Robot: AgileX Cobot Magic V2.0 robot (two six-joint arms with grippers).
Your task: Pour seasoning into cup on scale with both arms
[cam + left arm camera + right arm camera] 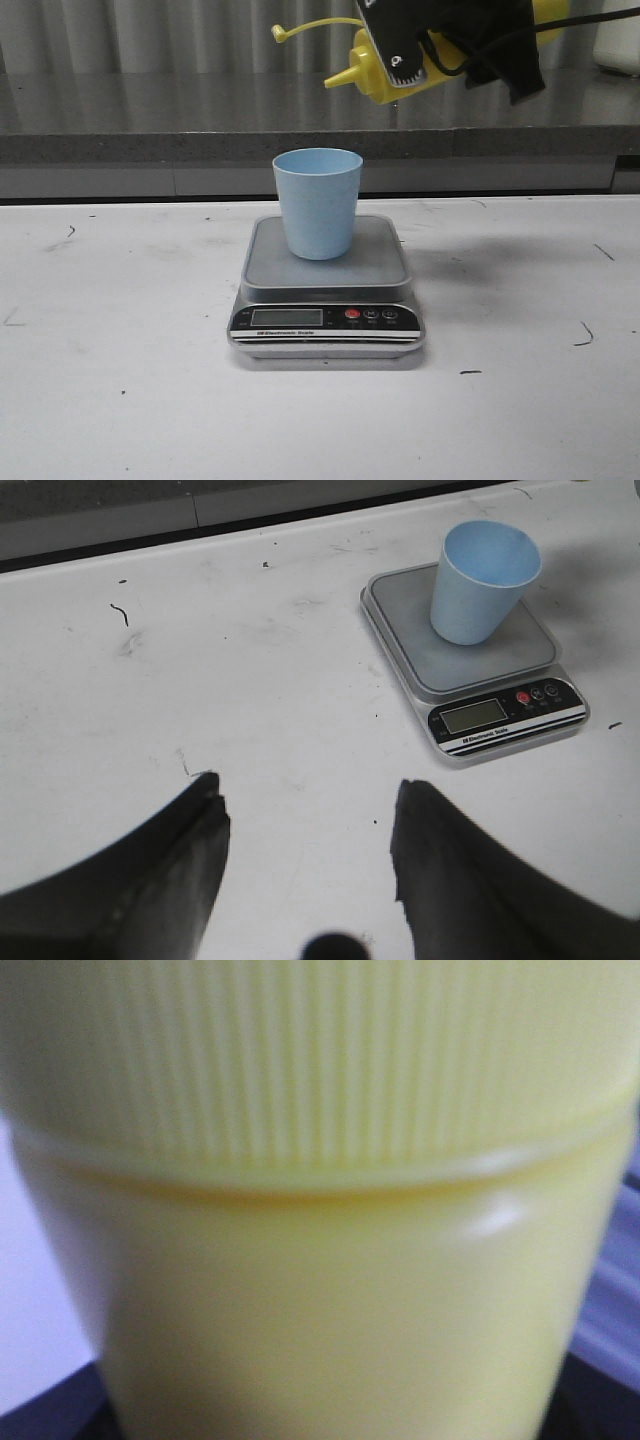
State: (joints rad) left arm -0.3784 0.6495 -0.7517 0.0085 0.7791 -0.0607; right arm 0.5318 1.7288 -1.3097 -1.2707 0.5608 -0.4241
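Overhead — seasoning bottle tilted between right jaws

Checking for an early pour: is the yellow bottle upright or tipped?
Tipped. The yellow bottle, held by the right gripper, lies nearly sideways, nozzle pointing left, above the cup.

A white table fills the lower part of the front view, its surface marked with small dark scuffs and scratches (one curled mark sits near the right edge, another near the left). Behind it runs a grey speckled counter ledge, and beyond that a pale corrugated wall. A white object at the far right corner is too cropped to identify.
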